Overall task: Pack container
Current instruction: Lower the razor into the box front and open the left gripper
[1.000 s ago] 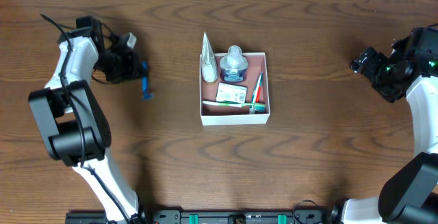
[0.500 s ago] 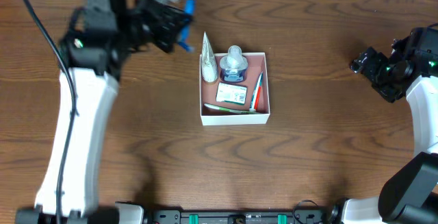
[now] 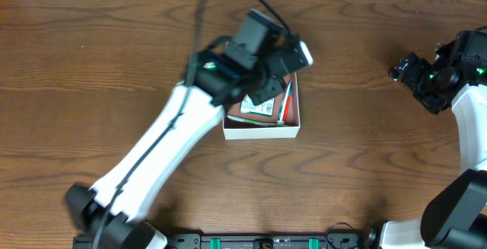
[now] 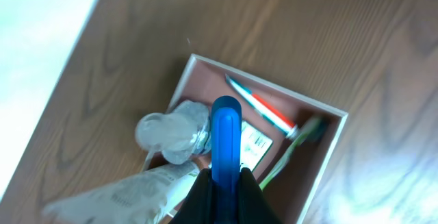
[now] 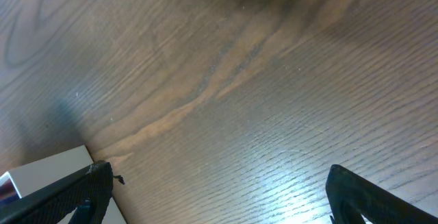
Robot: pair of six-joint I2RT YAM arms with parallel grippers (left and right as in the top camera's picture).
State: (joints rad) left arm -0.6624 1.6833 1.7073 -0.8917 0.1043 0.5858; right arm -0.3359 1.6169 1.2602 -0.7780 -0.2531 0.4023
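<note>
The container (image 3: 262,132) is a shallow white box with a pinkish-brown inside at the table's middle; it also shows in the left wrist view (image 4: 321,172). My left gripper (image 4: 226,179) is shut on a blue stick-shaped item (image 4: 226,138) and holds it above the container. The left arm (image 3: 251,59) covers the box's upper part from overhead. Inside lie a toothbrush (image 4: 263,107), a green-handled item (image 4: 291,148), a clear bottle (image 4: 171,131), a labelled packet (image 4: 250,145) and a white tube (image 4: 116,193). My right gripper (image 5: 219,203) is open and empty over bare table at the right.
The right arm (image 3: 437,78) rests at the table's right edge. A pale wall strip (image 4: 41,39) borders the table's far edge. A white object's corner (image 5: 41,172) shows at the right wrist view's lower left.
My left arm has swung from the table's left side to over the container, carrying the blue item. The right arm has not moved.
</note>
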